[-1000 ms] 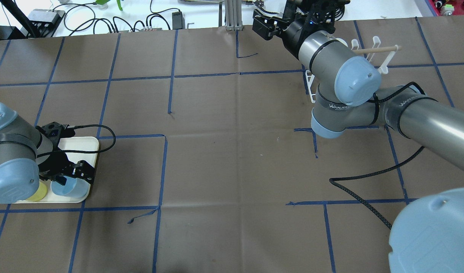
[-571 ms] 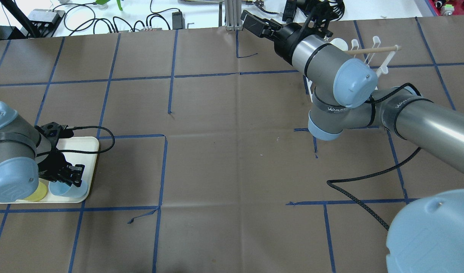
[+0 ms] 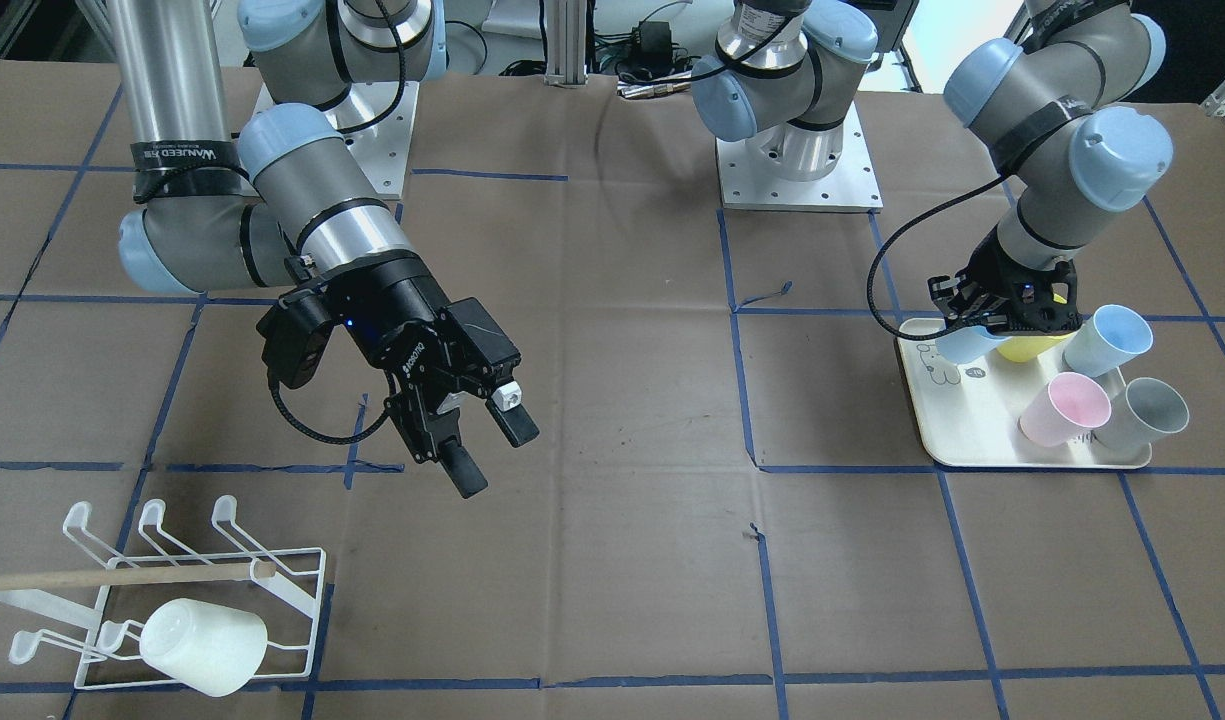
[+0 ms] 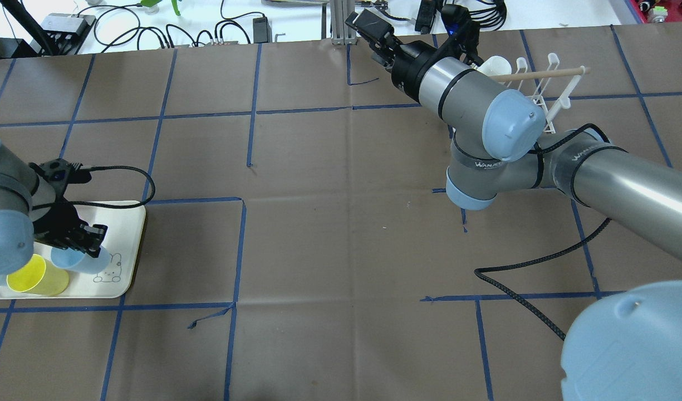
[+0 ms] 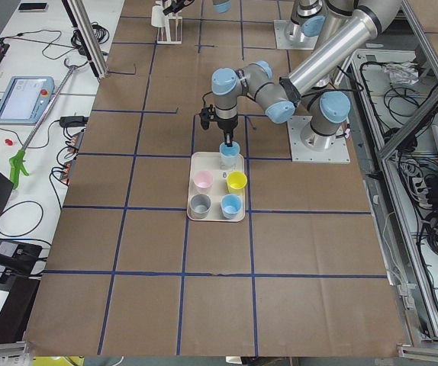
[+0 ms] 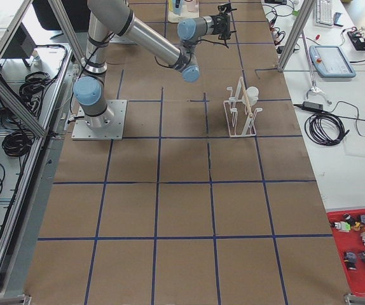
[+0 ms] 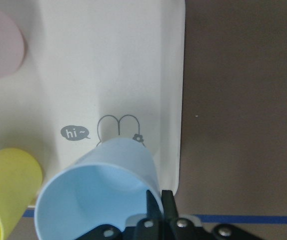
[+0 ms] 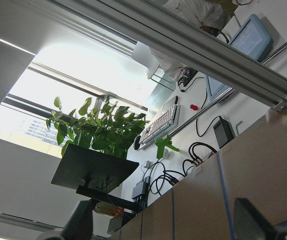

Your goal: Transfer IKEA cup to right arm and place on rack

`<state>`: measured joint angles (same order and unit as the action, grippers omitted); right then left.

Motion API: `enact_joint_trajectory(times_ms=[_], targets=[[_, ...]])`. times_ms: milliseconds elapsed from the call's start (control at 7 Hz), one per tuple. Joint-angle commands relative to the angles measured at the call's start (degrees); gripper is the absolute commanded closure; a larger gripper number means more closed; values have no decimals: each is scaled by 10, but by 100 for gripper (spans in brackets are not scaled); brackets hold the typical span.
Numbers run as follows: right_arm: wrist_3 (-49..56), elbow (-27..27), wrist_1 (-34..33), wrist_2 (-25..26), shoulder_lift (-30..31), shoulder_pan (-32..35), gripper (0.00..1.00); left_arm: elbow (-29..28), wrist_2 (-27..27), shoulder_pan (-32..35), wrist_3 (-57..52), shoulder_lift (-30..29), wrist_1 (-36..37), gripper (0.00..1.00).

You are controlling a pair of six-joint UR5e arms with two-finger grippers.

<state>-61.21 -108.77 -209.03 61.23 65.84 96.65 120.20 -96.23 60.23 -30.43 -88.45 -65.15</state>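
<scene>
Two fingers (image 7: 167, 206) of the left gripper (image 7: 158, 200) pinch the rim of the IKEA cup (image 7: 101, 185), nearly closed, the gripper body cut off by the wrist view's lower edge. The cup, pale blue and tapered, tilts at the cream tray's (image 7: 108, 60) robot-side edge; whether its base touches the tray cannot be told. The right gripper (image 3: 492, 447), well apart from the tray, gapes wide and empty.

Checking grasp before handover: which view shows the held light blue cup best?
Left wrist-mounted: the light blue cup fills the foreground, its wall pinched by the left end effector. Overhead and front-facing show it partly hidden beneath that end effector; exterior left shows it tiny.
</scene>
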Motion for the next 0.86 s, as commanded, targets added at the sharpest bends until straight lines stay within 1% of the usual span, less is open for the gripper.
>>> enact_joint_trajectory(times_ms=[0,143,286,429,571,714], targets=[[-71,0,2,0,-3,9,0,-179,0,32,4,0,-182,100],[-105,0,3,-1,-3,11,0,-256,1,47,5,-13,-241,100],[-113,0,2,0,-4,20,0,-315,4,51,5,-38,-267,100],[-113,0,2,0,-5,21,0,-356,10,52,3,-60,-276,100],[-113,0,2,0,-5,21,0,-376,38,65,-1,-74,-272,100],[-113,0,2,0,-6,20,0,-373,67,77,-10,-82,-244,100]])
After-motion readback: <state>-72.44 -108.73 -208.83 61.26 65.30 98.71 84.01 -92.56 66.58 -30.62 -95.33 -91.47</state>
